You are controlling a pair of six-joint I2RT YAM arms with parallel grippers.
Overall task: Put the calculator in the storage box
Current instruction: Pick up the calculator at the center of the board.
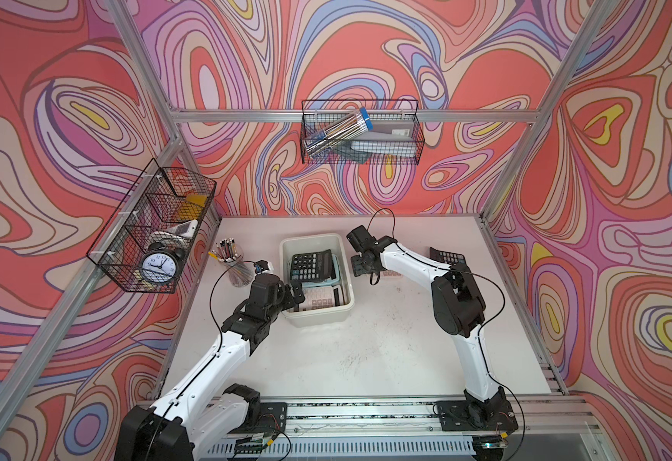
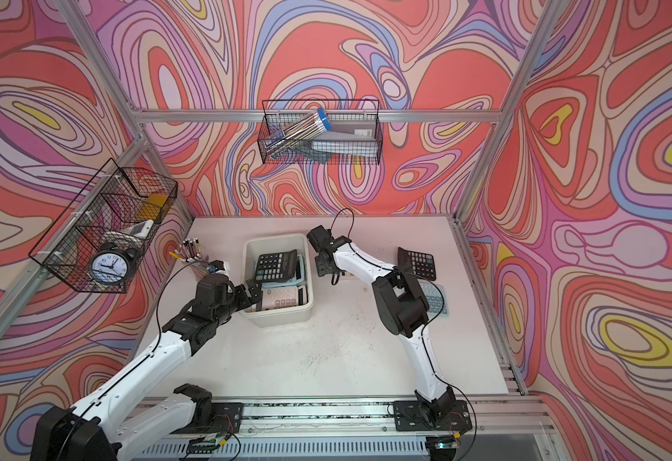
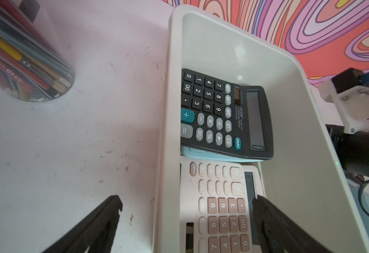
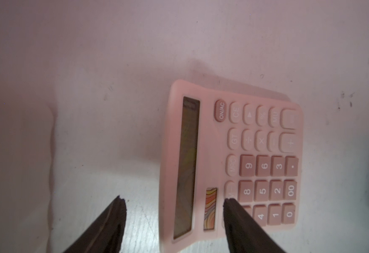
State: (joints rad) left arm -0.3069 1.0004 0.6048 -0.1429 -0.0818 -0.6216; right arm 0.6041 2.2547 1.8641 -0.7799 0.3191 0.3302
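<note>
Left of the storage box (image 1: pixel 314 317), a pencil cup (image 1: pixel 238 269) is noted. The left gripper (image 3: pixel 187 199) is held wide open astride the box's left wall, nothing gripped. A black calculator (image 3: pixel 223 114) is seen lying inside the box. Just right of the box, the pink calculator (image 4: pixel 255 153) is found flat on the table (image 1: pixel 366 339) (outside the box), straddled at its display edge by the right gripper (image 4: pixel 174 199), jaws apart, not clamped.
</note>
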